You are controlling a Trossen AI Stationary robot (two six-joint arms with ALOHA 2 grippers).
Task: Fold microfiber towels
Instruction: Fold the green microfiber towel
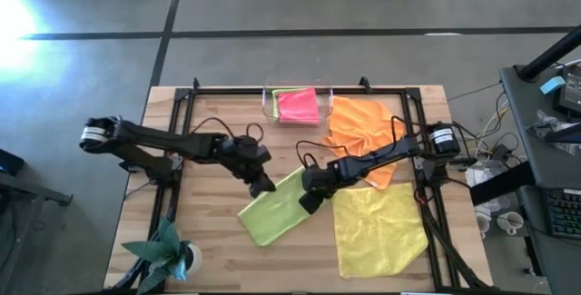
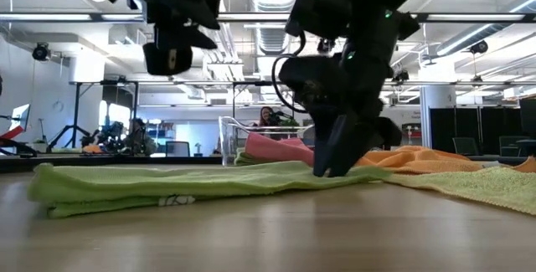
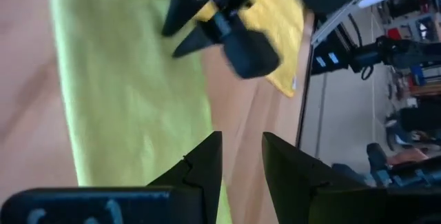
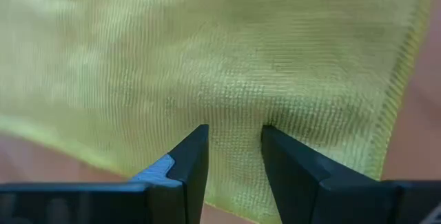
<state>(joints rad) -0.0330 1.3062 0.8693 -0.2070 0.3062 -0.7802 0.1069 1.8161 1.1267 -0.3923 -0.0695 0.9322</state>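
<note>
A lime green towel, folded into a long strip, lies flat on the table's middle; it also shows in the low view. My right gripper is down on its right end, fingers a little apart. My left gripper hangs open and empty above the strip's far edge, well clear of it in the low view. A yellow towel lies spread at the near right. An orange towel lies crumpled at the far right. A pink towel lies on another lime green one in the tray. My right gripper comes from above, slanting down from the table's right. Its fingertips stand on the top face of the lime green towel near its right end. The cloth shows flat between the parted fingers, not pinched. The towel lies on the table.
A clear plastic tray stands at the far middle. A small potted plant stands at the near left corner. A dark frame runs along the table's far and side edges. Bare wood shows at the near left and far left.
</note>
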